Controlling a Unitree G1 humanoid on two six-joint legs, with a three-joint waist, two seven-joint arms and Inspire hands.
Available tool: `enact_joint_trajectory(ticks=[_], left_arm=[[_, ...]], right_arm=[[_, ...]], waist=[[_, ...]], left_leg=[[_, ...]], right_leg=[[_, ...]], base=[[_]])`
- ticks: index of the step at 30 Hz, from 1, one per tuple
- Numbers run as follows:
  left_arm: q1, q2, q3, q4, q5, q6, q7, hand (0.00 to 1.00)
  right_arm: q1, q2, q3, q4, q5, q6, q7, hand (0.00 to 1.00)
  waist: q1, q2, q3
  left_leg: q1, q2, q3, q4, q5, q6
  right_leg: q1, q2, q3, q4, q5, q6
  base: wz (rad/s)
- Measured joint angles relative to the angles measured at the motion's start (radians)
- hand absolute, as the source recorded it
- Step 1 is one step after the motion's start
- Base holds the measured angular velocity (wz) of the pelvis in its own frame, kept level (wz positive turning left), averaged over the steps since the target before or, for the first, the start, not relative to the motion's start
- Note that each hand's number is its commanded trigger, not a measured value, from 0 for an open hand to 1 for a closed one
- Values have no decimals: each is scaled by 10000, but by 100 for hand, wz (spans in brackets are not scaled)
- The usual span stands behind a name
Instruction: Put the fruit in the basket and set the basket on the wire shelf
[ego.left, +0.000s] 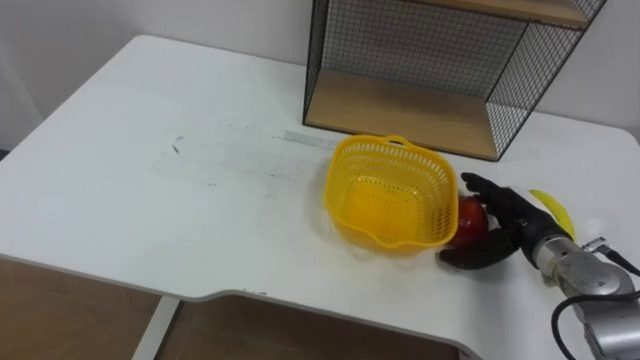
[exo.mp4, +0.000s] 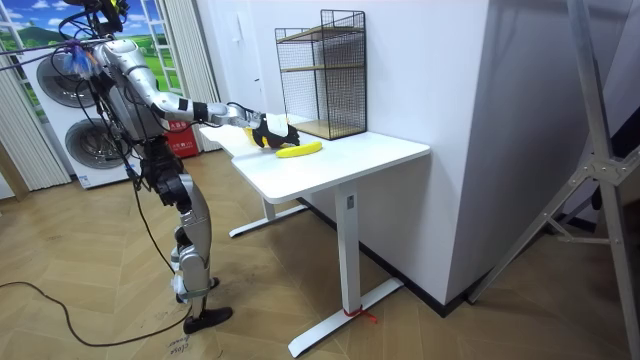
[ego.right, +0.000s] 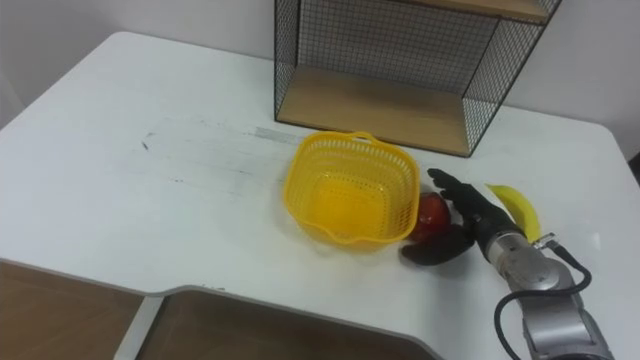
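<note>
Our right hand (ego.left: 505, 228), low at the right, holds its fingers and thumb open around a red fruit (ego.left: 470, 218) on the white table (ego.left: 150, 200), just beside the yellow basket (ego.left: 338, 195), with a banana (ego.left: 555, 210) beyond the hand and the wire shelf (ego.left: 420, 50) behind.

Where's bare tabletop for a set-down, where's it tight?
Free: the table from its left edge to the yellow basket, and the strip in front of the basket. The wire shelf's bottom board is bare too. Crowded: right of the basket, where the red apple, the right hand open round it and the banana bunch up.
</note>
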Motion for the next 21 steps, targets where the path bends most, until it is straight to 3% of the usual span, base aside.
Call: enact_joint_trajectory(ticks=[8, 9, 10, 11, 21], left_arm=[[-28, 35, 5, 127, 5, -21, 7, 0], [-31, 35, 5, 127, 5, -26, 6, 0], [-41, 38, 6, 127, 6, -35, 7, 0], [-51, 38, 6, 127, 5, -53, 7, 0], [-79, 40, 5, 127, 12, -156, 22, 0]], right_arm=[[1, 1, -3, 215, 36, -188, -38, 0], [1, 1, -2, 215, 37, -193, -38, 17], [1, 1, -2, 214, 35, -196, -37, 81], [1, 0, -2, 214, 36, -197, -37, 100], [-8, -7, -334, 349, 1, -305, -721, 100]], waist=[[-97, -25, -2], [-100, -24, -2], [-100, -23, -2], [-106, -24, -2], [-179, 46, -37]], left_leg=[[1, -30, -144, 18, -1, 1], [1, -30, -144, 17, -1, 2], [0, -32, -145, 17, -1, 2], [3, -33, -141, 15, -1, 3], [-4, -30, -165, -9, -1, 3]], right_leg=[[110, -9, -68, -125, 10, 16], [109, -9, -66, -125, 10, 16], [112, -10, -66, -124, 10, 16], [110, -11, -61, -124, 10, 16], [106, -9, -97, -122, 10, 17]], base=[[4], [0], [0], [0], [0]])
